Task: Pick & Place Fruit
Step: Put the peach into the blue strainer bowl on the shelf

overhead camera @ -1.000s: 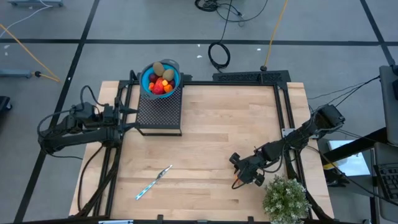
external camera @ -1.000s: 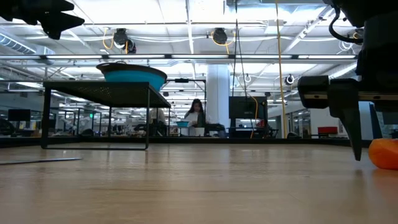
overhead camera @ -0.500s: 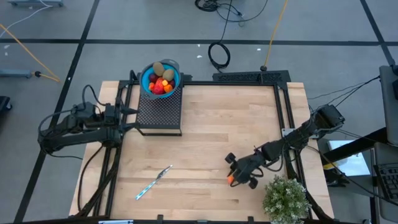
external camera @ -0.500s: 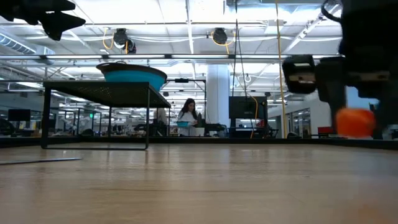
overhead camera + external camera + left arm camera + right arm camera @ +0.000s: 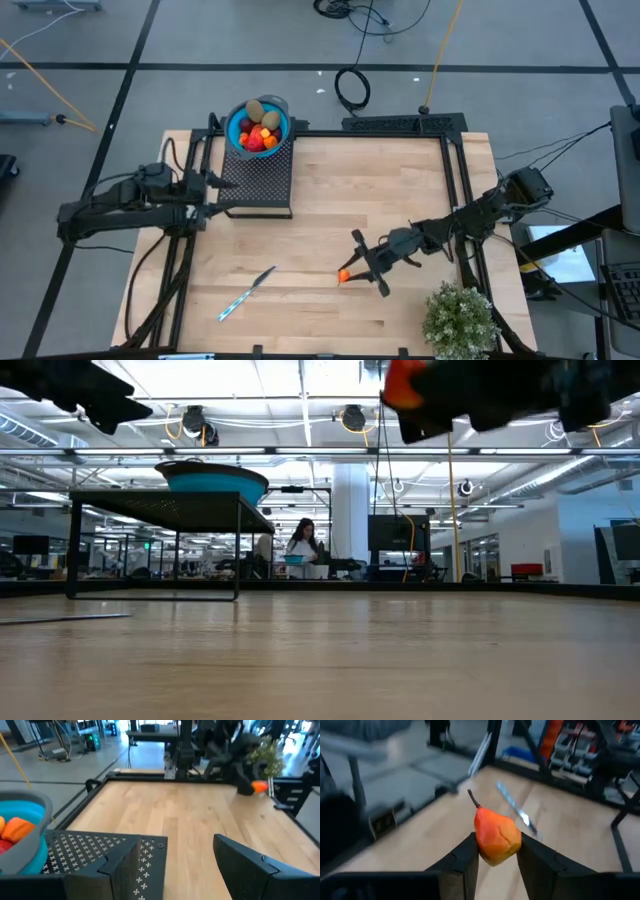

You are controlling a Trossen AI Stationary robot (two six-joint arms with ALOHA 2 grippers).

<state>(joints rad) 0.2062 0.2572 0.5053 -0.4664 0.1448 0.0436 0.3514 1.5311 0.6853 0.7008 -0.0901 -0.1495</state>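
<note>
My right gripper (image 5: 350, 272) is shut on a small orange pear-shaped fruit (image 5: 496, 837) with a dark stem, held in the air over the table's near middle (image 5: 344, 275). In the low view the fruit (image 5: 405, 382) shows high at the top edge. More fruit lie in a blue bowl (image 5: 258, 125) standing on a black perforated stand (image 5: 257, 180) at the far left. My left gripper (image 5: 210, 195) hovers open just left of that stand, with nothing between its fingers (image 5: 125, 865). My right gripper pinches the fruit's wide body (image 5: 482, 845) between its two fingers (image 5: 465, 857); the narrow stem end (image 5: 472, 797) points away past the fingertips. The fingers lie about level, coming from the table's right. The fruit is lifted clear of the table.
A thin silver-blue stick (image 5: 248, 293) lies on the wood at the near left. A bushy green plant (image 5: 458, 318) stands at the near right corner. A black frame (image 5: 455, 170) runs along the table's edges. Bare wood stretches between the stand and my right gripper.
My right gripper has taken hold of the orange fruit on the table, lifted it clear, tipped from pointing down to about level, and carried it toward the table's left. My left gripper has edged toward the stand.
</note>
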